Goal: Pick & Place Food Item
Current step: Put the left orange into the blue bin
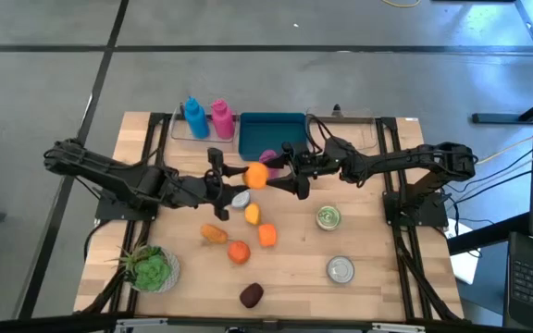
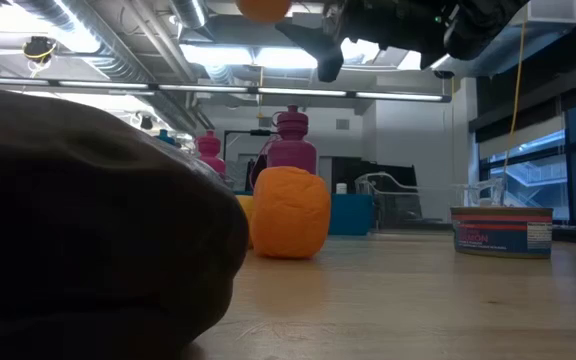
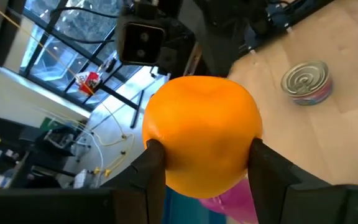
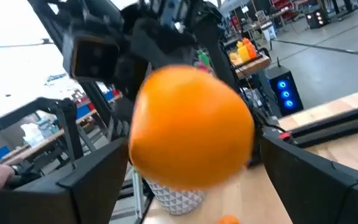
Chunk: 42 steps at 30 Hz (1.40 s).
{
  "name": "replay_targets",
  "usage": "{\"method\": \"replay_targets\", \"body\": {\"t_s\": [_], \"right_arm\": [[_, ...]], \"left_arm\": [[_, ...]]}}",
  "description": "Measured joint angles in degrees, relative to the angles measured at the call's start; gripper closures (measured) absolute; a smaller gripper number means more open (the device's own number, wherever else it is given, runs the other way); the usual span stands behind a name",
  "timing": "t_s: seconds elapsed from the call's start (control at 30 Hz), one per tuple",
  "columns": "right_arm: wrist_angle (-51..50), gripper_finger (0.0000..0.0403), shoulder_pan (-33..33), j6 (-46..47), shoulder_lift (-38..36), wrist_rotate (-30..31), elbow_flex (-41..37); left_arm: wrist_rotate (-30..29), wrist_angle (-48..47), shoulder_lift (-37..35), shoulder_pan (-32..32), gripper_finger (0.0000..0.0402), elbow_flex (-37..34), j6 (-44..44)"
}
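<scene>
Left arm reaching toward table centre, left gripper raised, fingers clamped, right arm opposite, right gripper spread wide

In the low view a dark lump fills the near left, blurred and cut off. The orange is cropped at the top. A tin's label is unreadable.

A pale wooden bench stands on a grey concrete floor crossed by dark seams. In the low view, long ceiling light strips and silver pipes run overhead. Tall windows line one side of the room, showing daylight and a building outside.
</scene>
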Motion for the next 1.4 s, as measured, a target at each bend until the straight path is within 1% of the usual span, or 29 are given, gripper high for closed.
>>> {"method": "replay_targets", "body": {"t_s": [0.2,0.5,0.6,0.87,1.07,1.17,1.4], "right_arm": [[0.2,0.0039,0.0,0.7,0.0,-0.2,0.0],[0.2,0.0041,0.1,0.9,-0.1,-0.9,0.0],[0.3,0.0052,0.0,0.6,-0.1,-1.6,0.0],[0.3,0.0104,0.0,0.7,-0.1,-1.8,0.0],[0.3,0.0111,0.0,0.6,-0.1,-2.4,0.0],[0.4,0.0112,0.0,0.5,-0.1,-2.7,0.0],[0.4,0.0113,0.0,-1.0,-0.1,-3.0,0.0]], "left_arm": [[-0.2,4.5,2.7,0.7,0.025,0.0,4.8],[-0.3,6.4,3.1,0.8,0.0251,0.0,8.0],[0.1,6.6,3.1,1.1,0.0251,0.0,8.1],[1.7,6.4,3.1,2.7,0.025,0.0,7.6],[2.3,6.5,3.1,3.1,0.0248,0.0,7.5],[2.0,6.7,3.1,3.1,0.0238,0.0,7.4],[1.6,7.1,3.1,2.9,0.0199,-0.1,6.5]]}}
